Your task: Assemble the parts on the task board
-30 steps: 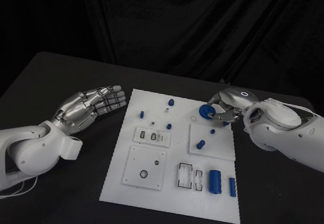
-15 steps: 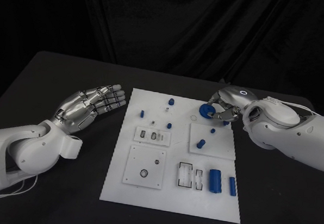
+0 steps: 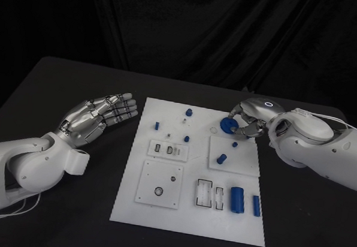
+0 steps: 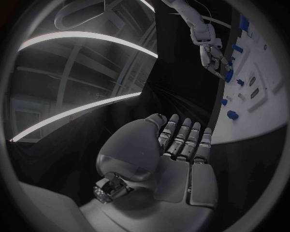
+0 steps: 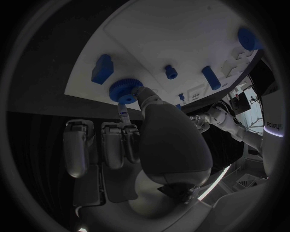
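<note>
Blue and ridged like a small gear, the round plastic part (image 3: 226, 124) sits pinched at the fingertips of the right hand (image 3: 247, 120), held over the far right corner of the white task board (image 3: 186, 221). In the right wrist view the gear (image 5: 125, 90) is clamped by the thumb against a finger, just above the board's edge, with a blue block-shaped piece (image 5: 101, 68) lying just beside it on the board.

Compared with a second ago almost nothing has moved: the gear has crept only slightly at the fingertips, and the hand is still close to the same spot. That suggests the hand has just gripped the part and is only starting to carry it, so the seating step looks not yet done.

The left hand (image 3: 100, 116) hovers off the board's left side, fingers straight, holding nothing. Nearer the robot than the right hand lie two blue cylinders (image 3: 237, 199), still loose beside the white slotted insert (image 3: 208, 194).
</note>
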Robot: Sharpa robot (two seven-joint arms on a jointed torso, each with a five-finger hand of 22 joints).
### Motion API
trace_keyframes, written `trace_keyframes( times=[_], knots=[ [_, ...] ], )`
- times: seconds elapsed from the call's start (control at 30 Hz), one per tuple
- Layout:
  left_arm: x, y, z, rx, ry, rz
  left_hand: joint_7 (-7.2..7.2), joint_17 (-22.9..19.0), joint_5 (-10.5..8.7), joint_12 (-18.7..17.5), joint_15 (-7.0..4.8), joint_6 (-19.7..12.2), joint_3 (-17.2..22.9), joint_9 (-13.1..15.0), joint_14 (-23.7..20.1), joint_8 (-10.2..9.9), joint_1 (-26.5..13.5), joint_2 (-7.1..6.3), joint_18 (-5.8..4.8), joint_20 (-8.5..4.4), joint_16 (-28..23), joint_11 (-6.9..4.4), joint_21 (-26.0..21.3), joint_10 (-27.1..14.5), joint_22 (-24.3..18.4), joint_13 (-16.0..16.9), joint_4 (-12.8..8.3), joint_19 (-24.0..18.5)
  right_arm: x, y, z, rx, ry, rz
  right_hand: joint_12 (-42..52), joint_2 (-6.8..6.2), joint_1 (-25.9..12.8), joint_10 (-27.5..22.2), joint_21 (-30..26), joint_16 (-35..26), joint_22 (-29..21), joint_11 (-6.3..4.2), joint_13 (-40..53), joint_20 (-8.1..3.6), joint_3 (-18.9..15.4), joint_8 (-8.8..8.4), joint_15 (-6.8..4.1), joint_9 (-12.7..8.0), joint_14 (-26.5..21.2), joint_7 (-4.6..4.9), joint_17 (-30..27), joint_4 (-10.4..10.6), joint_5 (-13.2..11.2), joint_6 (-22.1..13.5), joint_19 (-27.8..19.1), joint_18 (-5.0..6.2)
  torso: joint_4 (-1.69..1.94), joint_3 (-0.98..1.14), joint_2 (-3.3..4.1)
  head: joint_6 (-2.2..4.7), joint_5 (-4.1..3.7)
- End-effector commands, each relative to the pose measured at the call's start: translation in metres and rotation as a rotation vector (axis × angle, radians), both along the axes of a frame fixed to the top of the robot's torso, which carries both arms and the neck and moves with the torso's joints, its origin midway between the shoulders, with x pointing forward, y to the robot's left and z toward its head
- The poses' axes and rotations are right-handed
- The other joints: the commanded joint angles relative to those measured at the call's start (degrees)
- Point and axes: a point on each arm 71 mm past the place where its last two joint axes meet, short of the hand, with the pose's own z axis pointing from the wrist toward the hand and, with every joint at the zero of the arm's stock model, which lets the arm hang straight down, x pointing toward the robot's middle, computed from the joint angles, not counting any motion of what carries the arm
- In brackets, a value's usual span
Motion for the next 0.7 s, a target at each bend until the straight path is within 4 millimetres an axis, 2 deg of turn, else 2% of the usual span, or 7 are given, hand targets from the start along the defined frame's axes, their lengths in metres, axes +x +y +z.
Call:
trace_keyframes(
  times=[0.03,0.23,0.3,0.5,0.7],
  knots=[
    [-0.002,0.006,0.015,-0.153,-0.182,0.063,0.3,0.0,0.06,0.0,0.36,-0.2,0.3,0.0,-0.1,0.1,-0.2,-0.56,-0.7,-0.01,0.3,0.32,0.2,-0.1,0.0,0.0,0.0,0.4,-0.004,0.007,0.003,-0.019,0.022,0.012,0.2,0.16,-1.1,6.0,0.2,0.1,11.3,-0.49,15.1,-0.37,-0.1,11.78,-0.51,13.6,5.9,-1.57,15.1,0.5,-0.3,1.0,3.0,-0.92,-0.05,0.0,-0.03,-0.24,-0.05],
    [-0.002,0.006,0.015,-0.153,-0.182,0.062,0.3,0.0,0.06,0.0,0.36,-0.2,0.3,0.0,-0.1,0.1,-0.2,-0.56,-0.7,-0.01,0.3,0.32,0.2,-0.1,0.0,0.0,0.0,0.4,-0.007,0.028,0.02,0.004,-0.014,0.074,0.2,0.11,-1.6,6.0,0.3,0.1,11.5,-0.73,15.1,-0.57,0.1,12.45,-0.73,14.6,5.9,-1.82,15.1,0.7,0.3,0.7,3.1,-0.97,-0.05,-0.1,-0.07,-0.46,-0.01],
    [-0.002,0.005,0.015,-0.153,-0.181,0.062,0.3,0.0,0.06,0.0,0.36,-0.2,0.3,0.0,-0.1,0.1,-0.2,-0.56,-0.7,-0.01,0.3,0.32,0.2,-0.1,0.0,0.0,0.0,0.4,-0.007,0.034,0.022,0.007,-0.018,0.09,0.2,0.07,-1.8,6.0,0.3,0.1,11.5,-0.83,15.1,-0.68,0.3,12.78,-0.84,15.2,5.9,-1.91,15.1,0.8,1.0,0.6,3.2,-0.99,-0.02,-0.12,-0.05,-0.47,-0.04],
    [-0.002,0.006,0.015,-0.152,-0.179,0.064,0.3,0.0,0.06,0.0,0.36,-0.2,0.3,0.0,-0.1,0.1,-0.2,-0.56,-0.7,-0.01,0.3,0.32,0.2,-0.1,0.0,0.0,0.0,0.4,-0.007,0.053,0.024,0.007,-0.017,0.133,0.2,0.06,-2.0,6.0,0.3,0.1,11.5,-0.88,15.1,-0.74,0.4,12.94,-0.89,15.5,5.9,-1.94,15.1,1.0,1.0,0.4,3.1,-0.96,0.05,-0.07,0.02,-0.38,0.25],
    [-0.001,0.005,0.015,-0.155,-0.176,0.064,0.3,0.0,0.06,0.0,0.36,-0.2,0.3,0.0,-0.1,0.1,-0.2,-0.56,-0.7,-0.01,0.3,0.32,0.2,-0.1,0.0,0.0,0.0,0.4,-0.003,0.068,0.024,0.008,-0.025,0.166,0.2,0.07,-2.2,6.0,0.3,0.1,11.5,-0.9,15.1,-0.77,0.4,12.98,-0.91,15.6,5.9,-1.95,15.1,1.0,0.8,0.3,3.1,-0.97,0.16,-0.06,-0.06,-0.53,0.22]
  ],
)
